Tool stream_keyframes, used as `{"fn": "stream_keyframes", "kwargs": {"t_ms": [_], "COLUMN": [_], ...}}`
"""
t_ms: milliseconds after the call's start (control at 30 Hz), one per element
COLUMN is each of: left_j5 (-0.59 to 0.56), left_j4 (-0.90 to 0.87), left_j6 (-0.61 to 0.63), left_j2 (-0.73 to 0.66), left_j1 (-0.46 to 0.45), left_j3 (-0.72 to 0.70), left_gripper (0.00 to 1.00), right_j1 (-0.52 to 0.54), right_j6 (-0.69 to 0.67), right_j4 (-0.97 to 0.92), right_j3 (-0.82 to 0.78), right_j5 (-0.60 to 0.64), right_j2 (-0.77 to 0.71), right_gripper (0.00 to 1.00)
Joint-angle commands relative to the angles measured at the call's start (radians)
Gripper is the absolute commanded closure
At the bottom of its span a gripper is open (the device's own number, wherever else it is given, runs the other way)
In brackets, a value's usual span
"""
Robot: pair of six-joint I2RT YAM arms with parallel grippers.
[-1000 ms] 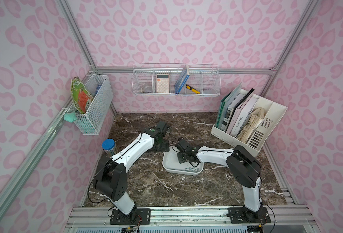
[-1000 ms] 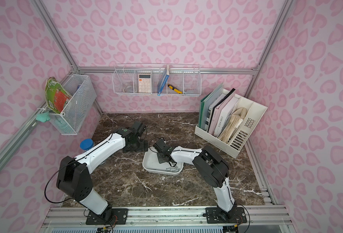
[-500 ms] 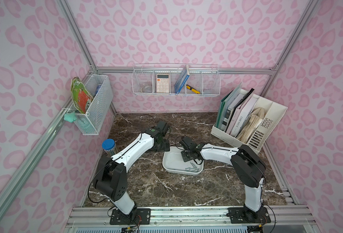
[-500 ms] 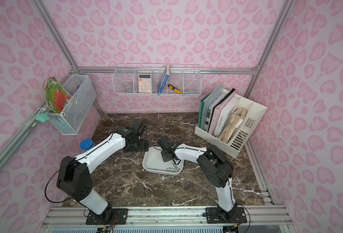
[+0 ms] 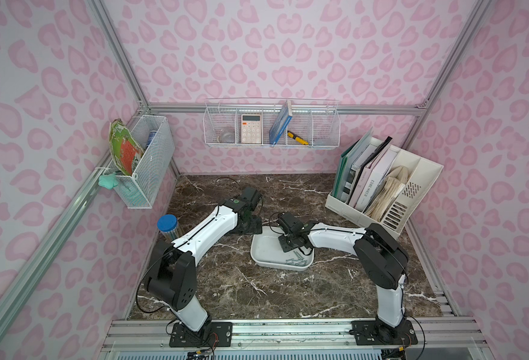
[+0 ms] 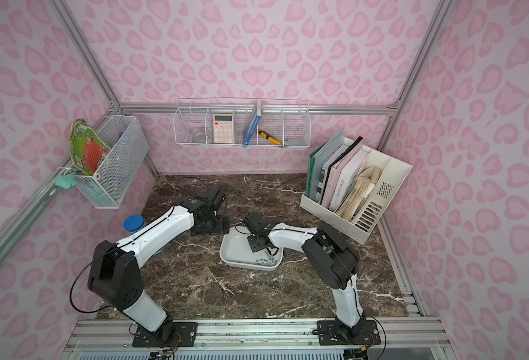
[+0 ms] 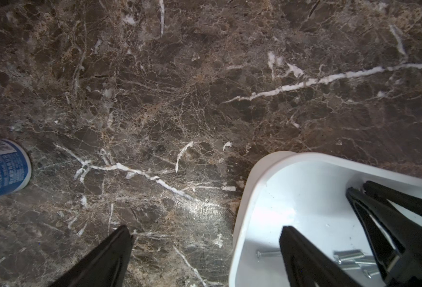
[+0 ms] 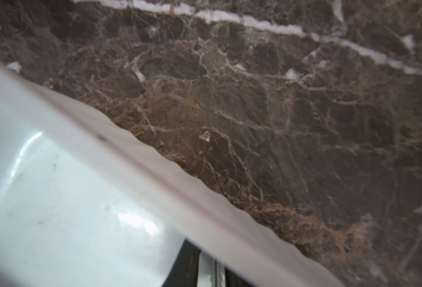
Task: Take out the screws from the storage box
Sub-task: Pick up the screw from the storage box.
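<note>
The left gripper point(image 7: 206, 229) stood spread wide and empty, hovering well above the storage box's point(image 7: 239, 211) edge. The screws point(image 5: 296, 260) lay heaped just beside the right gripper point(image 5: 289, 247); it was slightly open, not clenched. It likely needed to single out one screw.

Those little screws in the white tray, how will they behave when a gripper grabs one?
The screws look thin, round and metallic, so they'd probably roll or slip. They lie bunched near one corner of the tray, so likely several shift together.

Screws point(image 6: 265, 260) lie clustered inside the white storage box point(image 6: 235, 249).
</note>
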Motion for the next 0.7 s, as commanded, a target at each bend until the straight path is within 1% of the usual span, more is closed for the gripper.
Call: {"fn": "stream_keyframes", "kwargs": {"t_ms": [0,133,333,500,667], "left_j5": [0.011,0.012,0.012,0.013,0.013], "left_j4": [0.011,0.013,0.016,0.016,0.016], "left_j6": [0.009,0.012,0.014,0.012,0.014], "left_j2": [-0.019,-0.024,-0.028,-0.029,-0.030], "left_j1": [0.001,0.000,0.001,0.000,0.000], "left_j3": [-0.009,-0.009,-0.009,-0.010,-0.010], "left_gripper": [0.03,0.03,0.03,0.03,0.03], "right_j1": [0.001,0.012,0.028,0.036,0.060], "right_j6": [0.002,0.002,0.009,0.009,0.003], "right_j4": [-0.051,-0.065,-0.081,-0.094,-0.120], "right_j3": [-0.012,-0.024,-0.053,-0.057,-0.058], "right_j5": [-0.010,0.008,0.039,0.049,0.071], "right_j2": [0.005,0.002,-0.006,-0.008,-0.001], "right_gripper": [0.71,0.71,0.74,0.79,0.79]}}
